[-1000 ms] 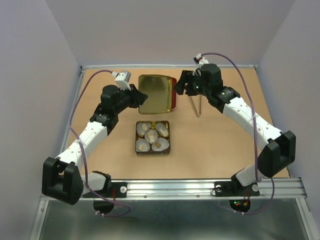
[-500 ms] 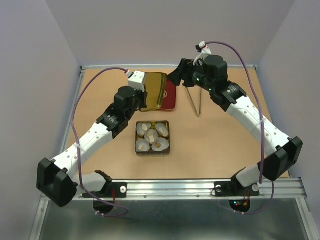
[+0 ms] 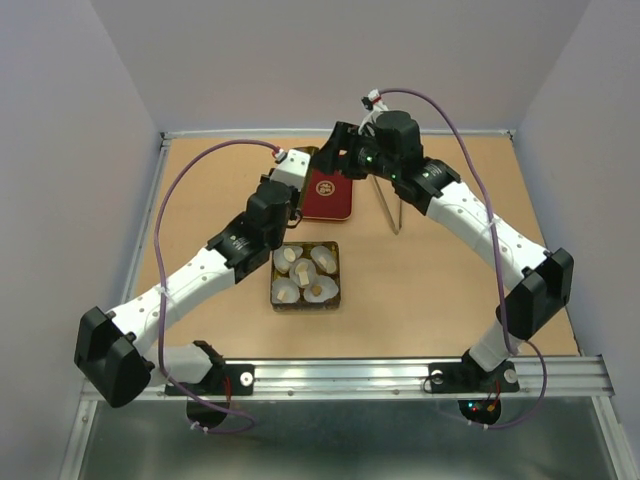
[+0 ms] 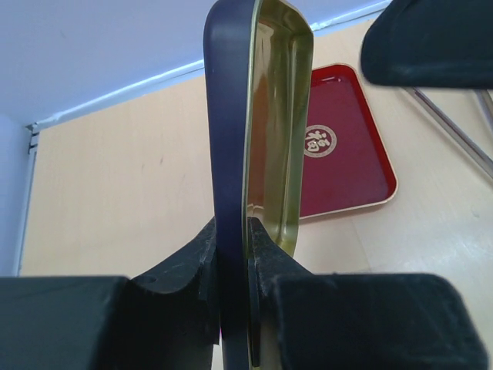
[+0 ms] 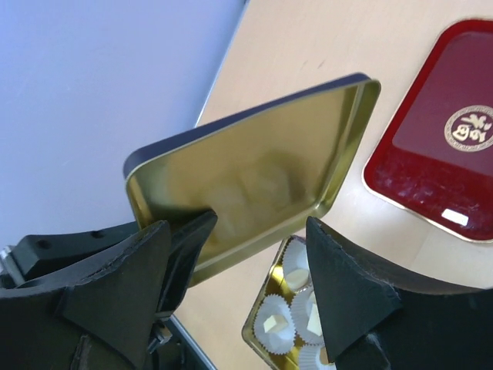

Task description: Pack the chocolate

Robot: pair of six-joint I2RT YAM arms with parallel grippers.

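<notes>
Left wrist: left gripper (image 4: 235,258) clamped on the bottom edge of the rounded-square metal lid, dark outside and gold inside (image 4: 231,116); lid stands upright, edge-on to the camera, off the table; flat red tray with a gold emblem (image 4: 343,154) lies on the table beyond it; long metal tweezers (image 4: 454,131) lie far right, untouched.

Right wrist: right gripper (image 5: 235,231) has its jaws wide apart, facing the lid's gold side; I see no contact; below, the square gold-rimmed tin (image 5: 250,333) holds white fluted paper cups (image 5: 296,271), with the cream-white and light brown chocolate (image 5: 271,324) sitting in them.

Top: tin sits mid-table (image 3: 450,290) between the arms, every cup I can see filled; lid hangs behind it over the red tray.

My read: packing done, lid step in hand. Next move needs the lid tipped flat, gold side down, squared over the tin and lowered evenly, or passed to the right gripper first; either way keep it clear of the cups.
</notes>
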